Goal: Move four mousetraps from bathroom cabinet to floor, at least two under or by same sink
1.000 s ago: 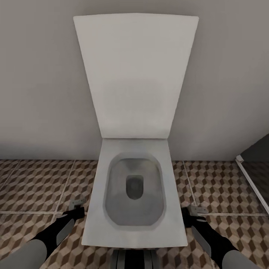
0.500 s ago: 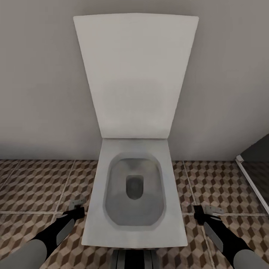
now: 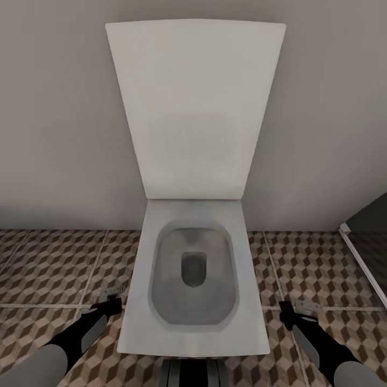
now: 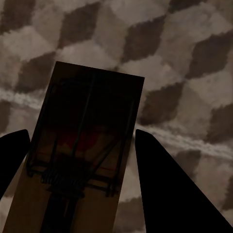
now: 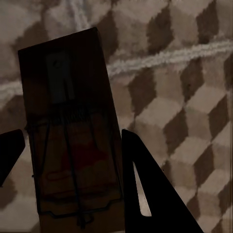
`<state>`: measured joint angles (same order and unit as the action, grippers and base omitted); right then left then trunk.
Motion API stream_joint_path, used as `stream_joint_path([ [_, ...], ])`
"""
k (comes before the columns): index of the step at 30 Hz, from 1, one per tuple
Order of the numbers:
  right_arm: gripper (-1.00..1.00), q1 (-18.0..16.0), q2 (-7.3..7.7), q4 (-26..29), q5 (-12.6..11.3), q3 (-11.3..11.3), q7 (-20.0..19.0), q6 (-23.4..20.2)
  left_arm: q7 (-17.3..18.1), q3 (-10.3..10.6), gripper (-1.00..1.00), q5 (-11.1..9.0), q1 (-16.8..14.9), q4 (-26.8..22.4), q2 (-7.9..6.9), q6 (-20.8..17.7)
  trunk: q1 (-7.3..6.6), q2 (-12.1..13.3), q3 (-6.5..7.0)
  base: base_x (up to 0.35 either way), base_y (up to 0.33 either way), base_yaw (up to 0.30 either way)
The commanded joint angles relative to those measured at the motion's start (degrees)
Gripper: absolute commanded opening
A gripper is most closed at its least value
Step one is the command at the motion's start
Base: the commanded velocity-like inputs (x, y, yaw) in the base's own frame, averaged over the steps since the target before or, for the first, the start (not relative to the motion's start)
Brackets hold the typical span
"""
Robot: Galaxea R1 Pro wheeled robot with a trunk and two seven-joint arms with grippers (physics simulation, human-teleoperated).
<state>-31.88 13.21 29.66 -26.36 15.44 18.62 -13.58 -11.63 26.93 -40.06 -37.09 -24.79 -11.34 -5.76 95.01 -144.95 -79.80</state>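
Open toilet (image 3: pixel 193 269) ahead on cube-tiled floor (image 3: pixel 48 269), left gripper (image 3: pixel 111 301) clamped on a mousetrap (image 4: pixel 82 160), right gripper (image 3: pixel 296 312) clamped on another trap (image 5: pixel 73 145), both held above floor beside the bowl.

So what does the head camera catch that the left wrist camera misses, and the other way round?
The head view takes in the white toilet with its lid up, the grey wall, and both arms, the left claw and the right claw each shut on something small. The left wrist view gives the detail: a mousetrap with dark wire and a red spot between the dark fingers. Both show the cube-patterned bathroom floor.
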Motion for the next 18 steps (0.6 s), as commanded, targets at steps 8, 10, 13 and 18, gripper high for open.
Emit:
stream_joint_path([
  [8, -1.0, 0.0, -0.02, -0.6, 0.7, 0.5, 0.4, 1.2, -0.5, 0.5, -1.0, -0.4, 0.0, -0.2, -0.08, -0.2, 0.07, -0.1, -0.71, 0.0, 0.0, 0.0],
  [10, -1.0, 0.0, -0.02, -0.6, 0.7, 0.5, 0.4, 1.2, -0.5, 0.5, -1.0, -0.4, 0.0, -0.2, -0.08, -0.2, 0.12, -0.1, -1.15, 0.0, 0.0, 0.0],
  [13, -1.0, 0.0, -0.02, -0.6, 0.8, 0.5, 0.4, 1.2, -0.5, 0.5, -1.0, -0.4, 0.0, -0.2, -0.08, -0.2, 0.2, -0.1, -1.81, 0.0, 0.0, 0.0],
  [18, -1.0, 0.0, -0.1, -0.6, 0.8, 0.5, 0.4, 1.3, -0.5, 0.5, -1.0, -0.4, 0.0, -0.2, -0.08, -0.2, 0.2, -0.1, -1.81, 0.0, 0.0, 0.0],
])
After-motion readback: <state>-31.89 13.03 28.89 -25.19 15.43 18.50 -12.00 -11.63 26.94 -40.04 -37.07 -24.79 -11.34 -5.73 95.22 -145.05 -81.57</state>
